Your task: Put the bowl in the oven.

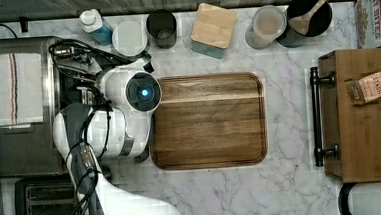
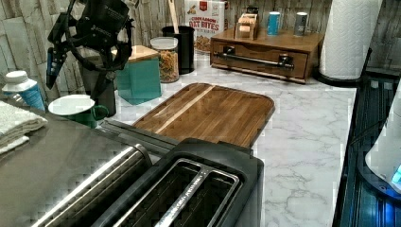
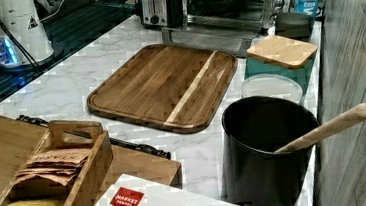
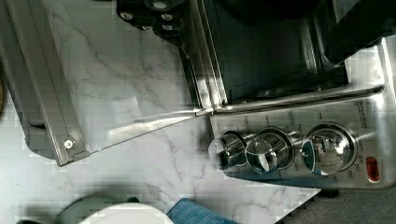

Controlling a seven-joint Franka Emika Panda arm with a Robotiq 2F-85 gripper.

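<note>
Stainless steel marks the oven (image 1: 25, 147), which stands at the top view's left edge of the marble counter (image 1: 290, 131) with a folded striped towel (image 1: 14, 88) lying on its roof. Its glass door (image 4: 116, 74) is folded down flat, so that in the wrist view the marble shows through the pane, and the three round knobs (image 4: 275, 151) sit in a row beside the open cavity. In the right view a dark rounded shape inside this cavity seems to be the bowl (image 3: 220, 2), but the inside is very dim and I cannot be sure of its outline. The gripper (image 2: 101, 56) hangs in the air above the lowered door, in front of the oven, with black cables looping around it; it is open, and nothing is visibly held in it. The wooden cutting board (image 1: 209, 121) lies bare in the middle of the counter, just beside the door's edge. A black slot toaster (image 1: 44, 199) stands next to the oven. Along the back wall are a green mug (image 2: 78, 111), a teal box with a wooden lid (image 1: 213, 28), a jar (image 1: 265, 28) and a black crock (image 3: 267, 146) with a wooden spoon (image 3: 328, 128) leaning in it.
</note>
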